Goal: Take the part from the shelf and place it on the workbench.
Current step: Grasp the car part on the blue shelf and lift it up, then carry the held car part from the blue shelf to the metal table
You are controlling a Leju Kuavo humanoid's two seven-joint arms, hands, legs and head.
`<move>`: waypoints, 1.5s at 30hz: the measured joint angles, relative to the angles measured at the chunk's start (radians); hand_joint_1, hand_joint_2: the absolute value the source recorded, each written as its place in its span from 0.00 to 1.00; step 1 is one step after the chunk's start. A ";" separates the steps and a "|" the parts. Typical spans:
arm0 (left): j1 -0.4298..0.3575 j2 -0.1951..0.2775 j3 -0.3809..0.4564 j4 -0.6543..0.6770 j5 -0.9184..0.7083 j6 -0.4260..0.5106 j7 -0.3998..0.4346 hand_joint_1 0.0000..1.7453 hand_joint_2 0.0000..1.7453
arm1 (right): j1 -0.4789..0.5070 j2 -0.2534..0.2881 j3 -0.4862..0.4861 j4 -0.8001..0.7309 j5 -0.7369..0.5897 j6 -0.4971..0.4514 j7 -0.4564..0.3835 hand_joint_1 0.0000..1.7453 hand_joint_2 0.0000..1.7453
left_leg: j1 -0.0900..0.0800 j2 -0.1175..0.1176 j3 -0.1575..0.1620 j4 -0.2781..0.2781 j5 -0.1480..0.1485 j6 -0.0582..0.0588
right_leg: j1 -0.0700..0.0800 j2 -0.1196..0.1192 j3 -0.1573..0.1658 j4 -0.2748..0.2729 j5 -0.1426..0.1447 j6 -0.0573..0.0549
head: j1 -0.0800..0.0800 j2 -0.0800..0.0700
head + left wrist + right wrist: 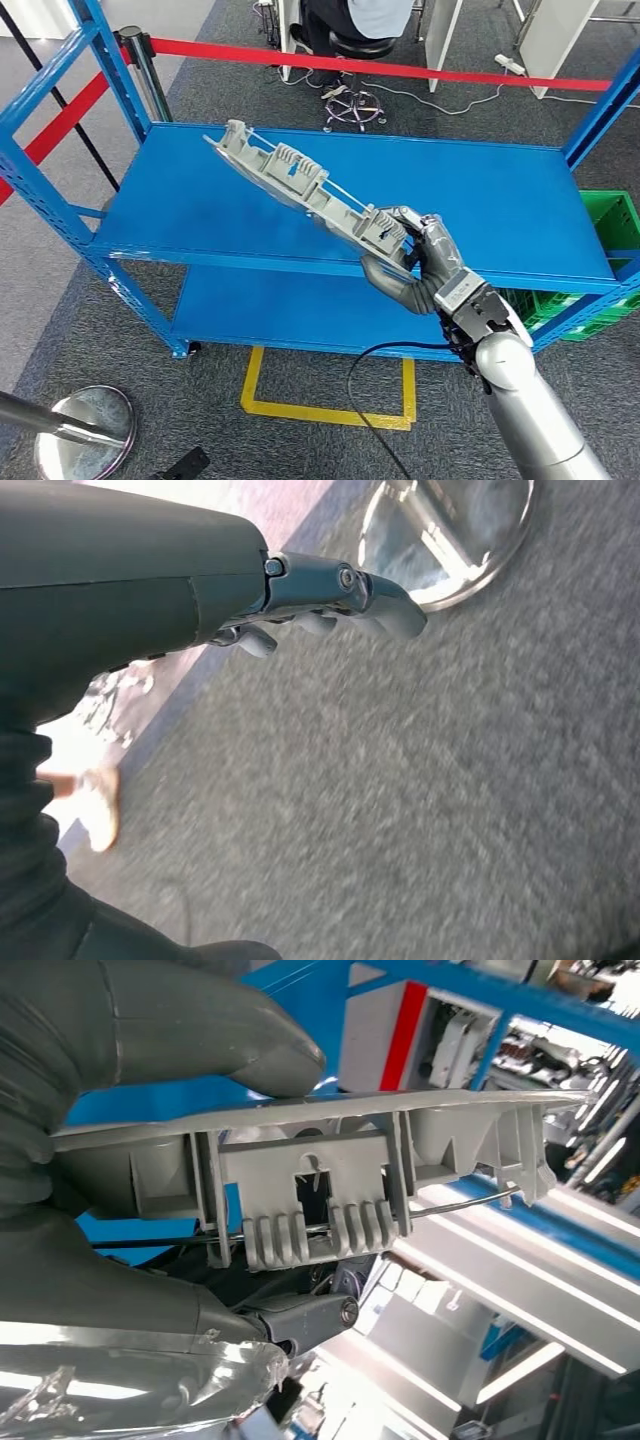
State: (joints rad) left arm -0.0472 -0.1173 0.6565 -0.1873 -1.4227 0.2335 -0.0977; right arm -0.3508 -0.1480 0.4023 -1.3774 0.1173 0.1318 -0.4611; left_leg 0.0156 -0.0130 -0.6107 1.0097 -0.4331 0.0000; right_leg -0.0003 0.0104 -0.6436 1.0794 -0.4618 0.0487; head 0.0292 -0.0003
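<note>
From the head view the right hand (423, 265) clamps one end of the long grey part (302, 180) above the blue shelf (483, 190), so it could pivot loose; the left wrist view shows the left hand (332, 595) empty, fingers extended, over carpet; the right wrist view shows thumb and fingers pinching the part's edge.

Held at one end by the right hand (423, 265), part (302, 185) raised slantwise above the upper deck of the shelf (490, 190), far end toward the left. Behind the shelf, a barrier tape (377, 66) and, farther back, a seated person (362, 15); crate (615, 225) at the right end. Floor marking (324, 410) before the shelf, stanchion base (83, 430) at near left.
</note>
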 joint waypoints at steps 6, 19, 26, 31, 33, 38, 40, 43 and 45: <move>0.001 0.002 0.024 0.000 0.054 0.067 -0.091 0.00 1.00 | 0.043 -0.001 -0.010 -0.052 -0.014 -0.001 0.001 1.00 1.00 | 0.001 0.000 0.004 0.000 -0.003 0.007 | -0.004 -0.003 -0.093 0.206 -0.068 0.011 | 0.004 0.000; 0.000 0.007 0.072 0.000 0.084 0.074 -0.016 0.00 1.00 | 0.090 -0.006 -0.029 -0.100 -0.083 0.028 0.008 1.00 1.00 | -0.004 0.003 -0.118 0.264 -0.134 -0.039 | -0.005 -0.001 0.033 -0.048 0.027 -0.039 | -0.002 0.000; -0.006 0.007 0.078 0.000 0.087 0.075 -0.015 0.00 1.00 | 0.096 -0.007 -0.032 -0.114 -0.085 0.029 0.012 1.00 1.00 | -0.003 0.002 0.001 0.011 -0.003 -0.025 | 0.002 0.004 0.031 -0.042 0.025 -0.022 | -0.003 0.000; -0.007 0.001 0.091 0.000 0.101 0.080 -0.015 0.00 1.00 | 0.093 -0.025 -0.029 -0.116 0.130 -0.113 0.076 1.00 1.00 | 0.001 0.000 0.001 0.003 0.001 0.003 | -0.001 -0.001 -0.002 0.021 -0.017 0.004 | 0.001 0.000; -0.006 0.001 0.098 0.000 0.103 0.082 -0.014 0.00 1.00 | 0.088 -0.041 -0.028 -0.114 0.201 -0.157 0.099 1.00 1.00 | 0.000 -0.001 0.000 0.003 0.002 0.009 | -0.002 -0.003 -0.058 0.152 -0.081 0.012 | 0.005 0.000; -0.005 -0.002 0.105 0.000 0.110 0.079 -0.006 0.00 1.00 | 0.076 -0.067 -0.027 -0.110 0.224 -0.175 0.117 1.00 1.00 | -0.001 0.000 0.002 0.004 0.003 0.009 | -0.003 -0.003 -0.029 0.109 -0.031 0.008 | 0.005 0.000; -0.007 -0.003 0.108 0.000 0.113 0.078 -0.002 0.00 1.00 | 0.074 -0.070 -0.025 -0.110 0.220 -0.175 0.118 1.00 1.00 | -0.004 0.000 -0.001 0.005 0.006 0.001 | -0.001 -0.002 0.035 -0.011 0.009 0.003 | 0.005 0.000; -0.005 -0.005 0.115 0.000 0.114 0.078 0.001 0.00 1.00 | 0.076 -0.072 -0.022 -0.110 0.214 -0.176 0.120 1.00 1.00 | -0.006 -0.001 -0.009 0.003 0.016 -0.016 | 0.001 -0.001 0.047 -0.042 0.013 -0.009 | 0.003 0.000; -0.004 -0.006 0.118 0.000 0.114 0.078 0.002 0.00 1.00 | 0.075 -0.073 -0.023 -0.110 0.211 -0.177 0.121 1.00 1.00 | -0.005 0.000 -0.016 0.015 0.002 -0.027 | -0.002 -0.002 0.044 -0.047 0.022 -0.023 | 0.002 0.000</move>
State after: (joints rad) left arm -0.0509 -0.1231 0.7748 -0.1873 -1.3087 0.3118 -0.0958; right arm -0.2760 -0.2213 0.3798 -1.4878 0.3284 -0.0457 -0.3400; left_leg 0.0102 -0.0127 -0.6263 1.0246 -0.4313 -0.0266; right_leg -0.0020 0.0088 -0.5994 1.0322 -0.4401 0.0257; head 0.0317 -0.0004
